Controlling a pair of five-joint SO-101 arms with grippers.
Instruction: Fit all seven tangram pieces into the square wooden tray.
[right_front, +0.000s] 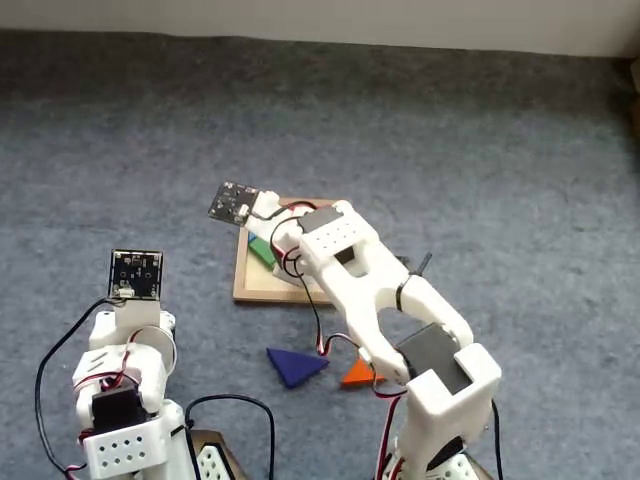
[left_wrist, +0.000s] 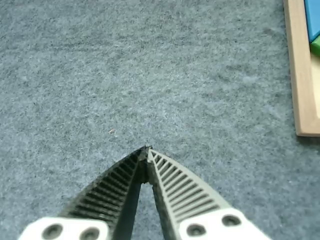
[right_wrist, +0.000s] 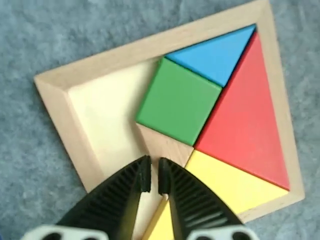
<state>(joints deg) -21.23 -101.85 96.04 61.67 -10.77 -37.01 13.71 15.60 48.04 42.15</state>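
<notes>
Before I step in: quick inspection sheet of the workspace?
Surface: grey carpet.
Job's things: tray holds green square, light blue triangle, red triangle and yellow triangle; one side bare. Loose on the carpet by the right arm: dark blue triangle, orange piece.
Clutter: nothing seen.
Grippers: left gripper jaws shut, empty, over carpet; right gripper jaws a slit open, empty, over the tray.
Cables: black loop on the carpet; wires along the right arm.
Surroundings: pale strip along the far edge.

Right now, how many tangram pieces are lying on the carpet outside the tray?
2. A dark blue triangle lies near the wooden tray; an orange piece sits beside it, partly covered by the right arm. Others may hide under that arm.
</notes>
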